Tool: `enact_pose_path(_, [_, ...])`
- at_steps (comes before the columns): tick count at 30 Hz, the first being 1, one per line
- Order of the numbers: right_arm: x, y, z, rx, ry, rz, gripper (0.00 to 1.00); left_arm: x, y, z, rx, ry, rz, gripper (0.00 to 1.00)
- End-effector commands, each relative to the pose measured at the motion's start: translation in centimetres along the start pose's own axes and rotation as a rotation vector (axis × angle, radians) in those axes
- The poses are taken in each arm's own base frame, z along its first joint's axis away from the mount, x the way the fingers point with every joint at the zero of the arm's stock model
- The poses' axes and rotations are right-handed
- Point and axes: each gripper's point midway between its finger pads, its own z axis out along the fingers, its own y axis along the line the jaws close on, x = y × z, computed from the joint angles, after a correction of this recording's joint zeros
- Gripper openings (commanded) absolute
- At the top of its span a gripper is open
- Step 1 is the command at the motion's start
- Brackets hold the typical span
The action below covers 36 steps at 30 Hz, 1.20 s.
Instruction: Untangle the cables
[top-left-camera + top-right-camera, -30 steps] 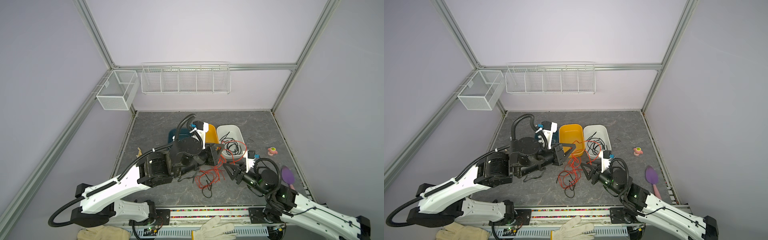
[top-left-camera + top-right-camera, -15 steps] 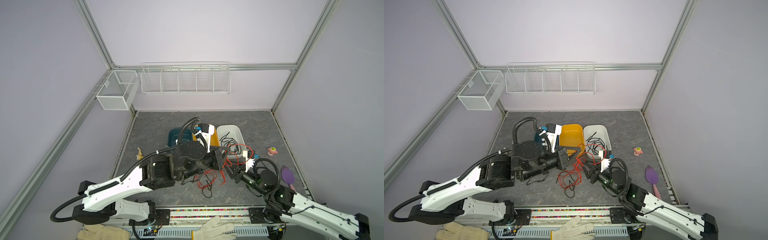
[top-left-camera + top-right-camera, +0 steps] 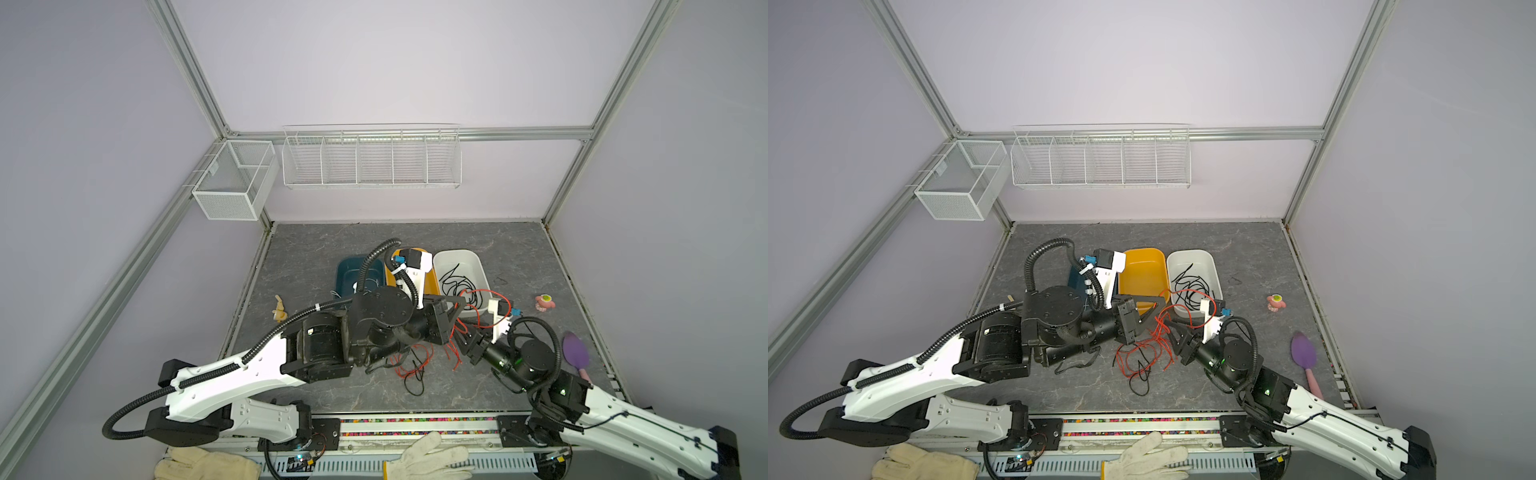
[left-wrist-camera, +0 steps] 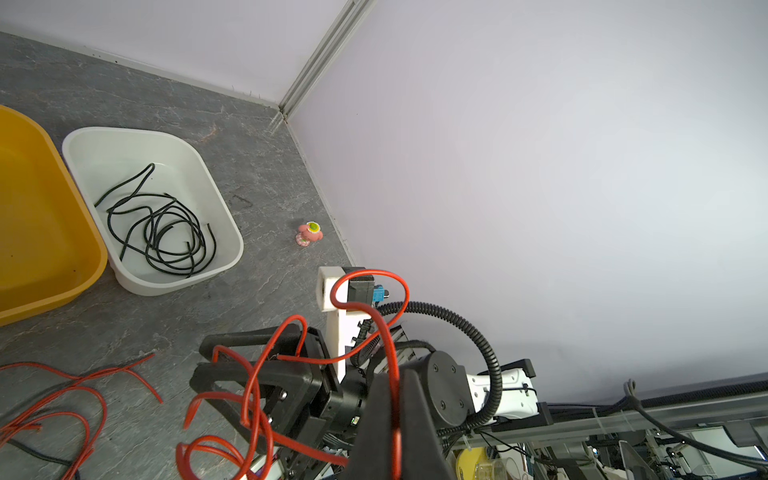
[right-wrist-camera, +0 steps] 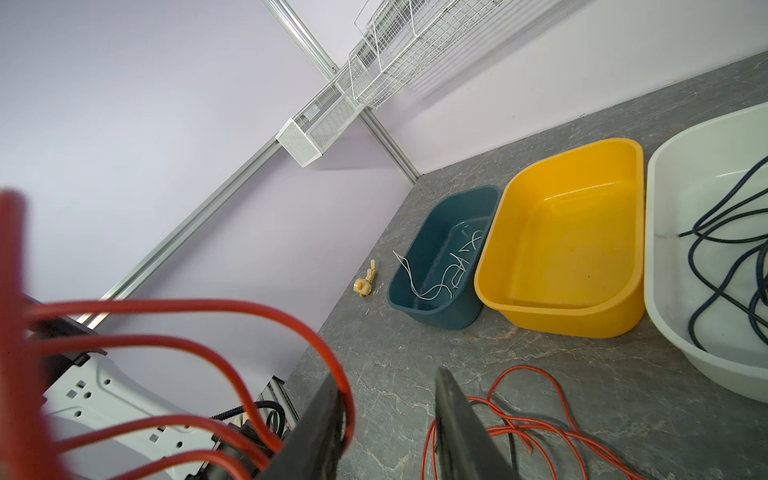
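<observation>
Grey marbled bench: thin red-orange cable tangled near front centre, partly lifted. Left tool pinched together on it; right tool fingers apart, red loops draped beside one finger.

Top views look down; close wrist views share the white bin.

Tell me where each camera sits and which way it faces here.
Top views: high above the front edge, looking down on the table; left arm and right arm show.
Left wrist: on the left arm, looking along the left gripper, shut on the red cable, towards the right gripper and white bin.
Right wrist: on the right arm, looking out through the open right gripper towards the teal bin and yellow bin.
Shared: both wrist views show the white bin's black cables.
</observation>
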Motion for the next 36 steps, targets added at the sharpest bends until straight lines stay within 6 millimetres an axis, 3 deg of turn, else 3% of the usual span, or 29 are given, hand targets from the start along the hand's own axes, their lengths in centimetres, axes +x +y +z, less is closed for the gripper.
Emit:
enact_pose_path(1, [-0.3,0.6,0.0,-0.028,-0.021,0.026,0.41,-0.8,-0.8,-0.6,0.035,-0.036,-0.026,0.00])
enact_pose_path(7, [-0.4,0.7,0.2,-0.022,-0.024,0.025,0.47,-0.4,-0.6,-0.1,0.041,-0.033,-0.034,0.00])
enact_pose_path(10, [-0.4,0.8,0.3,-0.025,-0.022,0.027,0.42,-0.6,-0.7,-0.2,0.044,-0.040,-0.033,0.00])
enact_pose_path(13, [-0.6,1.1,0.2,-0.037,-0.028,0.026,0.31,-0.6,-0.7,-0.2,0.049,-0.046,-0.036,0.00])
enact_pose_path(17, [-0.7,1.1,-0.1,-0.031,-0.028,0.025,0.27,-0.5,-0.6,-0.4,0.054,-0.048,-0.039,0.00])
enact_pose_path(20, [-0.6,0.6,-0.4,-0.009,-0.027,0.021,0.17,-0.8,-0.4,-0.7,0.055,-0.059,-0.042,0.00])
enact_pose_path(25, [-0.1,-1.4,-0.9,0.071,-0.023,0.012,0.07,-1.7,-0.4,-1.8,0.059,-0.090,-0.042,0.00])
enact_pose_path(36, [3.5,-8.1,-2.5,0.321,0.034,0.035,0.07,-6.0,-1.2,-6.4,0.053,-0.202,0.008,0.00])
